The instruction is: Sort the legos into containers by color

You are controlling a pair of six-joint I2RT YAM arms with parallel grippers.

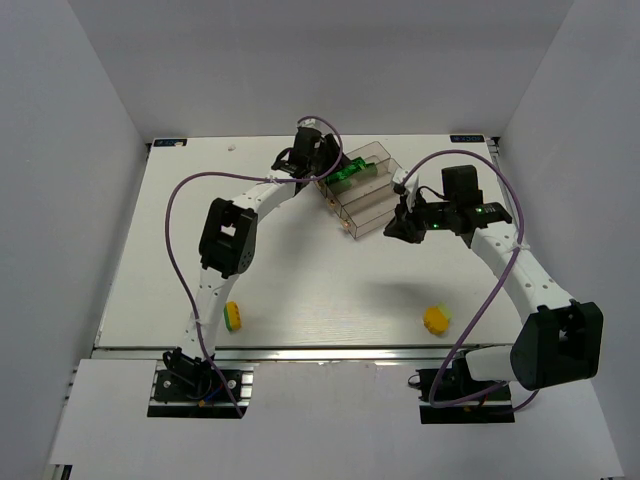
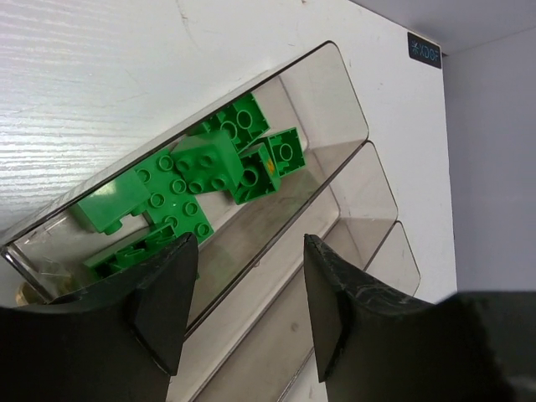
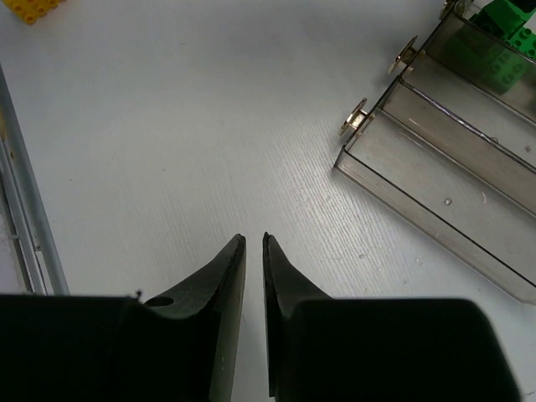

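**Top external view.** A rectangular tray of three long, clear, brown-tinted plastic troughs (image 1: 372, 205) lies aslant in the upper middle of the frame on the white tabletop (image 1: 300, 270). The left gripper (image 1: 325, 162) hangs over the tray's upper left end, above the farthest trough. Bright green studded plastic bricks (image 1: 347, 175) are heaped in that trough. The right gripper (image 1: 398, 230) sits just beside the tray's lower right corner. Two bricks lie loose, well apart from the tray. One is a yellow studded brick (image 1: 436, 318), right of centre in the lower frame. The other is a small two-tone brick (image 1: 235, 316) at lower left; it appears yellow with a green band, though it is too small to resolve surely.

**Left wrist view.** The left gripper (image 2: 243, 310) stands open, its black fingers (image 2: 163, 314) well apart with nothing between them. The green bricks (image 2: 209, 167) lie jumbled in the tray's (image 2: 335, 92) upper left trough.

**Right wrist view.** The right gripper (image 3: 254, 244) is barely open. Only a thin slit parts its jaws, and they hold nothing above the tabletop (image 3: 209, 126). The tray (image 3: 444, 201) fills the right of the frame, with brass-coloured round fittings (image 3: 356, 117) on its near end wall. The green bricks (image 3: 502, 25) show at the upper right corner and the yellow brick (image 3: 29, 8) at the upper left.
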